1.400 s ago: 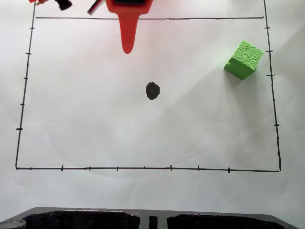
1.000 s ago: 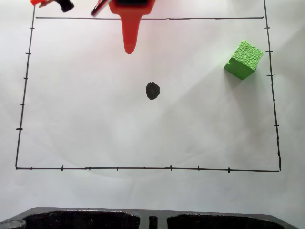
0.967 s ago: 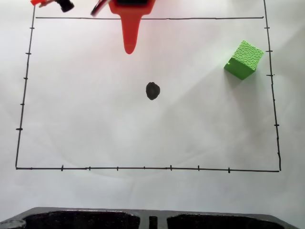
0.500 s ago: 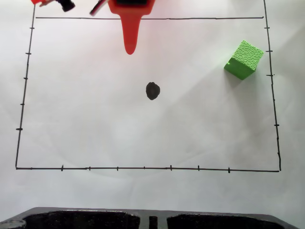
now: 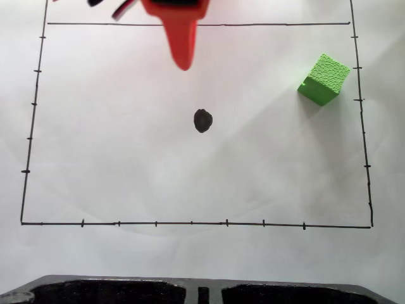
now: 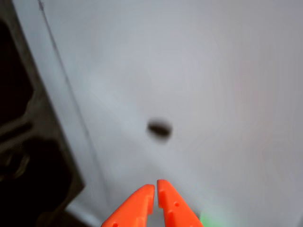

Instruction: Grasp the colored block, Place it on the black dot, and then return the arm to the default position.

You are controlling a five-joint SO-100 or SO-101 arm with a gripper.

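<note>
My gripper (image 6: pixel 155 185) has its two orange fingers pressed almost together, only a hairline slit between the tips in the wrist view, and nothing is pinched in them. In the fixed view my pointed finger (image 5: pixel 182 47) hangs from the top edge, above and just left of the black dot (image 5: pixel 202 120), with bare white paper (image 5: pixel 126 158) between us. The colored block (image 5: pixel 324 79) sits well apart from the dot, to its right and a little higher in that view, close inside the right-hand border line (image 5: pixel 362 114), resting flat on the paper and turned so that a corner, not a flat face, points toward the dot. So what I need lies off to my side, across the sheet from my tips, not ahead where the dot (image 6: pixel 159 128) shows in the wrist view; there, a blurred green smear at the bottom edge may be the block. I judge that I must swing toward the right border and spread my fingers first, then line them up with two opposite faces of the cube.
</note>
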